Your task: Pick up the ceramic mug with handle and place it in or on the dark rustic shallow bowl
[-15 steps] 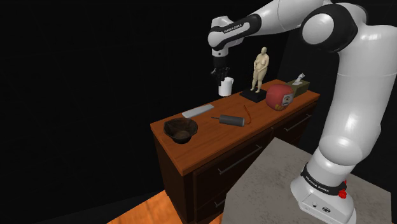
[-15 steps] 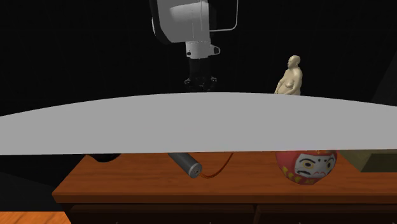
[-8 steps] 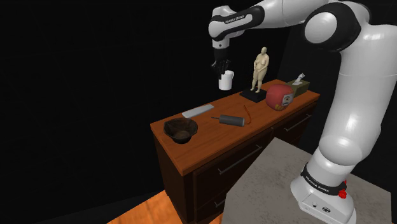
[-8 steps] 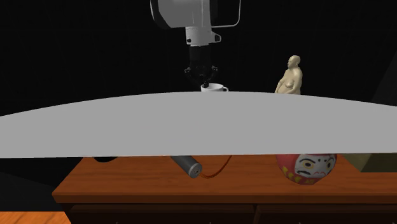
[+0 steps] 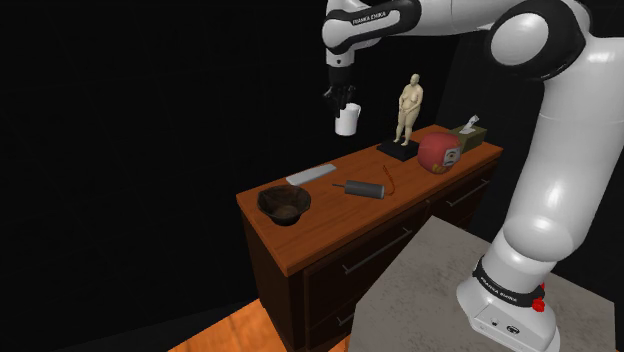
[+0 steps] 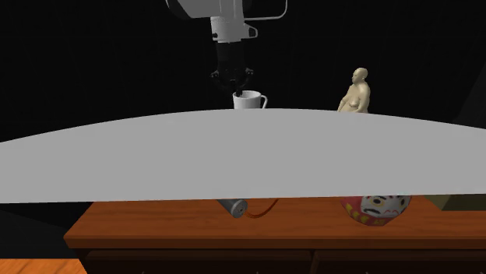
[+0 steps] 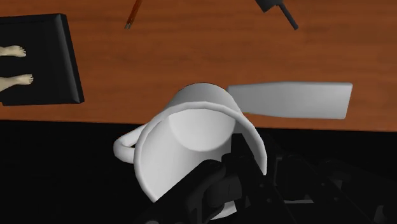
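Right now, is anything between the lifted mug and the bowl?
Nothing tall. The mug, held in the pincer, hangs above the dresser; only a flat grey bar lies low on its top, between mug and bowl.

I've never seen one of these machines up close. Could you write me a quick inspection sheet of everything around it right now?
Surface: reddish-brown wooden dresser top, drawers below.
Job's things: white mug hangs clear of the dresser near its far edge; dark bowl stands at the near end.
Clutter: tan figurine on a black base, red daruma doll, tissue box, flat grey bar, dark cylinder.
Gripper: black gripper shut on the mug's rim.
Cables: thin red cord at the cylinder.
Surroundings: black area behind, orange wood floor, grey stand; a grey band crosses the second exterior view.
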{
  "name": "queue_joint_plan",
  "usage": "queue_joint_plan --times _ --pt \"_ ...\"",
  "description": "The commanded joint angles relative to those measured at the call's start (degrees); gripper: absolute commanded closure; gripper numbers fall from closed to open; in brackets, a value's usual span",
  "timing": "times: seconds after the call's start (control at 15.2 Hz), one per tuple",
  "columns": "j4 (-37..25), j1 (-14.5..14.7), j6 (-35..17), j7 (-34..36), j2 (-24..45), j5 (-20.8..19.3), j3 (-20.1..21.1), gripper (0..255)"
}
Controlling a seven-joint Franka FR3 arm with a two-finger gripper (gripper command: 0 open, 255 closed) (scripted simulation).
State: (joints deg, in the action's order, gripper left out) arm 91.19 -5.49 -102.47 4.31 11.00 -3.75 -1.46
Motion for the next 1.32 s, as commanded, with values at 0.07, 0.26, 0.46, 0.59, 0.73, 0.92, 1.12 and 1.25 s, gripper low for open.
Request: queue_joint_plan --times 0.07,0.26,0.46,0.59,0.73,0.92,1.12,1.25 --pt "2.95 2.09 -0.50 3.60 -2.46 -0.33 1.39 255" --pt "4.78 4.24 -0.39 7.39 -4.14 -0.54 2.99 255" --pt "5.96 6.36 -0.10 11.22 -5.33 -0.67 4.69 255" --pt "6.38 7.78 0.18 13.79 -5.84 -0.73 5.85 255" --pt "6.52 9.19 0.52 16.38 -6.14 -0.78 7.03 255" --pt "6.21 11.32 1.15 20.29 -6.17 -0.87 8.84 255" --pt "5.26 13.52 1.92 24.22 -5.69 -1.02 10.61 255" --pt "4.26 15.00 2.52 26.86 -5.09 -1.17 11.79 255"
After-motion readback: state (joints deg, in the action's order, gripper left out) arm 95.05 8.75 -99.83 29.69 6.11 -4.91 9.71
